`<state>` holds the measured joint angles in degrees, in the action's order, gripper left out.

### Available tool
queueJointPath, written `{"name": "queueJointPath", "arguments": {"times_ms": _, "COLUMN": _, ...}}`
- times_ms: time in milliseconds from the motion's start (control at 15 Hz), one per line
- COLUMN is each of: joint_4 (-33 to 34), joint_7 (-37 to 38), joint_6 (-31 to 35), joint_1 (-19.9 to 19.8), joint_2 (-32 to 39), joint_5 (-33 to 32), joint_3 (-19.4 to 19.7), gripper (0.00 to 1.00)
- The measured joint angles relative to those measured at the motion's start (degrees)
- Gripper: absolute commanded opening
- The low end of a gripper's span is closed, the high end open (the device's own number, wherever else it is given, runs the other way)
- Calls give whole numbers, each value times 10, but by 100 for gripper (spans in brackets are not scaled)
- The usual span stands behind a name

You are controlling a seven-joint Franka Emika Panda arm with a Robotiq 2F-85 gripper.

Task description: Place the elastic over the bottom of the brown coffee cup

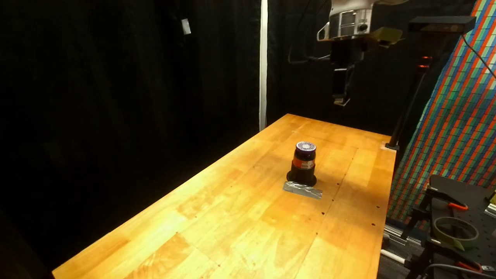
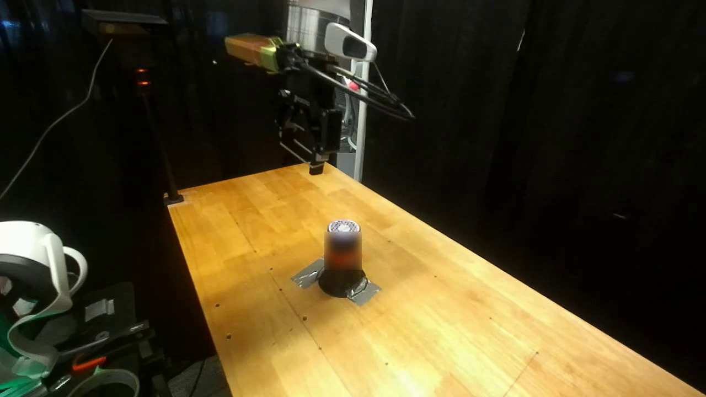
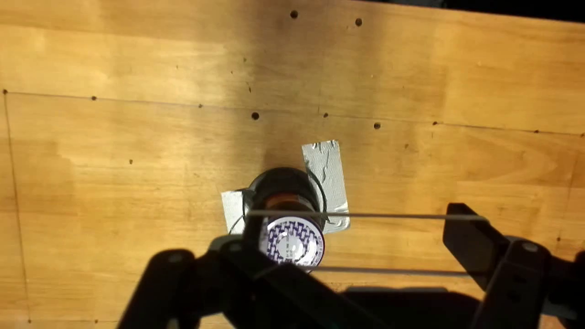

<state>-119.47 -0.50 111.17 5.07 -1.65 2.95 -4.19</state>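
Stretching across the lower part of the wrist view, the elastic point(image 3: 388, 215) is looped over both fingertips of the gripper point(image 3: 360, 240) and shows as two nearly level strands. The jaws are spread wide, one finger left of centre, the other at lower right. Beyond the strands, just below the middle of the frame, is the brown coffee cup point(image 3: 296, 242), its pale, purple-patterned end toward the camera; the finger at the left hides part of it.

In both exterior views the cup stands upright on the table point(image 1: 217, 221), pale end up, a reddish-orange stripe lower down and a wider black foot at the bottom. Pieces of silver tape point(image 3: 327, 183) run from the foot's edge onto the wood. In an exterior view the arm point(image 1: 350, 23) comes down from the upper right of the frame, the fingertips higher than the cup and apart from it. Dark curtain point(image 1: 116, 97) fills the left of that frame; a many-coloured panel point(image 1: 457, 97) rises along its right edge.
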Motion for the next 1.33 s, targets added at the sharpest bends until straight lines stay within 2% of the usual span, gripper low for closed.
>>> {"name": "queueJointPath", "arguments": {"times_ms": 133, "joint_4": 24, "joint_7": 10, "joint_6": 18, "joint_1": 0, "joint_2": 49, "joint_5": -3, "joint_3": -1, "gripper": 100}}
{"name": "queueJointPath", "arguments": {"times_ms": 667, "joint_4": 146, "joint_7": 27, "joint_6": 10, "joint_1": 10, "joint_2": 216, "joint_5": -9, "joint_3": -2, "gripper": 100}}
{"name": "queueJointPath", "arguments": {"times_ms": 1133, "joint_4": 243, "joint_7": 71, "joint_6": -7, "joint_1": 21, "joint_2": 319, "joint_5": -87, "joint_3": 15, "gripper": 100}}
{"name": "queueJointPath", "arguments": {"times_ms": 1333, "joint_4": 272, "joint_7": 73, "joint_6": -30, "joint_1": 21, "joint_2": 351, "joint_5": -95, "joint_3": 24, "gripper": 100}}
